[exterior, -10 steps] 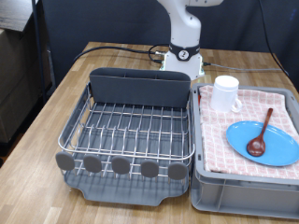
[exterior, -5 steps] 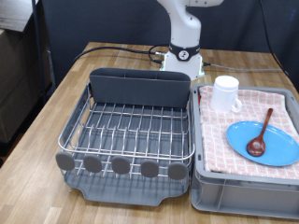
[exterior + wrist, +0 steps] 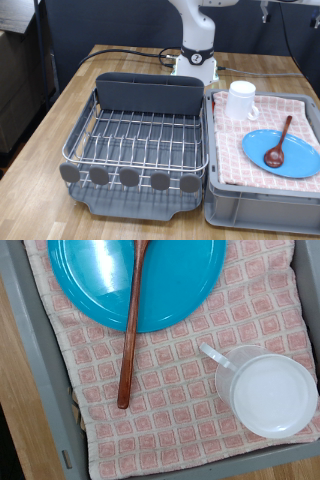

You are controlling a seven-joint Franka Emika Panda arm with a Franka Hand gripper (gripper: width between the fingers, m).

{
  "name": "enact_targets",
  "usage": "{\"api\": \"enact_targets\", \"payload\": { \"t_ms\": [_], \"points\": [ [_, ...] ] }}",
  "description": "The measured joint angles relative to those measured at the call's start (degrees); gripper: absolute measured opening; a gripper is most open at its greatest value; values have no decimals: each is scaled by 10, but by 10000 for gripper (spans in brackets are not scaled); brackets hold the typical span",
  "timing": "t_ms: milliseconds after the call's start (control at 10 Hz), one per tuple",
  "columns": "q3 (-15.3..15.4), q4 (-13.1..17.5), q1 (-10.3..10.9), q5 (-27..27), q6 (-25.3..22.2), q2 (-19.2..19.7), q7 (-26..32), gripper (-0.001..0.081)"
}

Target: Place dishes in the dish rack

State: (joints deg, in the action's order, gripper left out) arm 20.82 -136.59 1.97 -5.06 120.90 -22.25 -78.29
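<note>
The dish rack (image 3: 140,135) stands empty on the wooden table, at the exterior view's left. A light-blue plate (image 3: 295,160) lies on the red-checked cloth in the grey bin (image 3: 215,190). A reddish-brown wooden spoon (image 3: 279,142) lies with its bowl on the plate. A white mug (image 3: 241,99) stands upside down behind them. The wrist view looks straight down on the plate (image 3: 170,280), spoon (image 3: 129,335) and mug (image 3: 265,395). The gripper's fingers show only in the exterior view. They and a dark piece of the arm (image 3: 266,11) show at the exterior view's top right edge.
The robot base (image 3: 197,55) stands behind the rack with black cables (image 3: 130,55) running over the table. The bin sits tight against the rack's right side. A cabinet stands at the exterior view's far left.
A dark piece of the arm has come into the exterior view's top right edge. The dishes and rack have not moved.
</note>
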Motion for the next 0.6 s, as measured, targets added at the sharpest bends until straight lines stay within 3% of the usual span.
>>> {"api": "enact_targets", "payload": {
  "t_ms": [400, 600],
  "points": [
    [6, -4, -1, 28, 26, 15, 3, 803],
    [16, -4, -3, 58, 65, 49, -22, 803]
  ]
}}
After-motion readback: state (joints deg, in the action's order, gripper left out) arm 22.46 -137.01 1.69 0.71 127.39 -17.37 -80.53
